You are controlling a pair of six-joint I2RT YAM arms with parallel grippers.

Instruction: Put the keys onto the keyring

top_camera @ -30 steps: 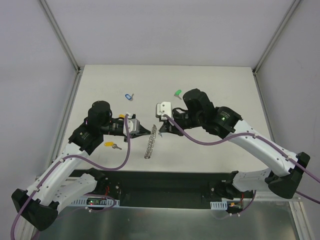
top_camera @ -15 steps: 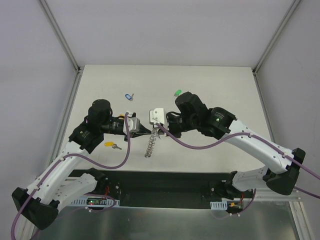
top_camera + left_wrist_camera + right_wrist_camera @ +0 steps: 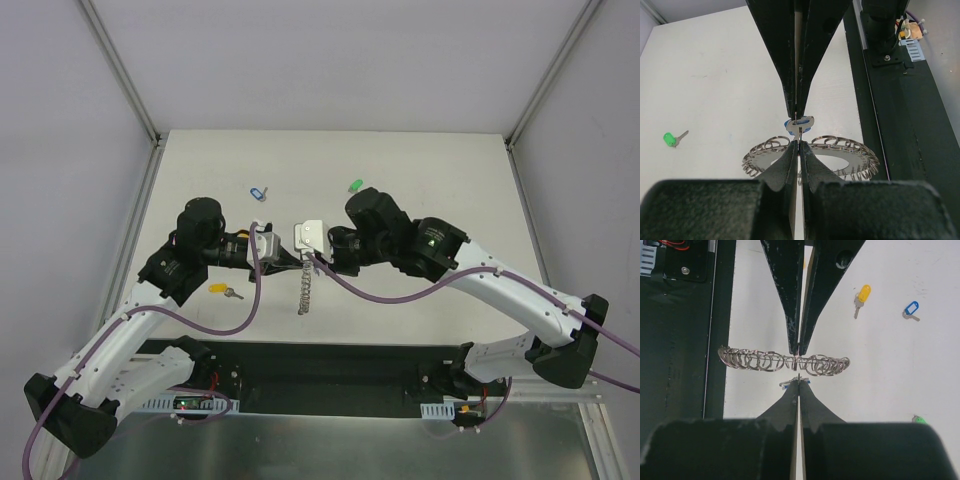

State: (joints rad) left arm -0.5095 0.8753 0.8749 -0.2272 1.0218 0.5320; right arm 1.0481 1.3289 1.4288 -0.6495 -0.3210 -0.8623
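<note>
Jaws clenched on both sides: left gripper [image 3: 799, 145] pinches the keyring [image 3: 840, 151] at its rim, ring held on edge and spreading to either side of the tips. Right gripper [image 3: 799, 381] pinches the solid-blue key [image 3: 799, 124], blue head showing right at its tips. Tips face nose to nose, key just beside the ring rim; touching or not, cannot tell. Step in hand, my read: threading blue key onto one wire loop. To do it well: hold ring steady, line key hole with a loop end between the tips, push slow, no swinging. Green key [image 3: 671, 138], yellow key [image 3: 863, 293], pale-blue key [image 3: 910, 308] lie on the table [image 3: 715, 75], well apart from both jaws, not yet on the ring
</note>
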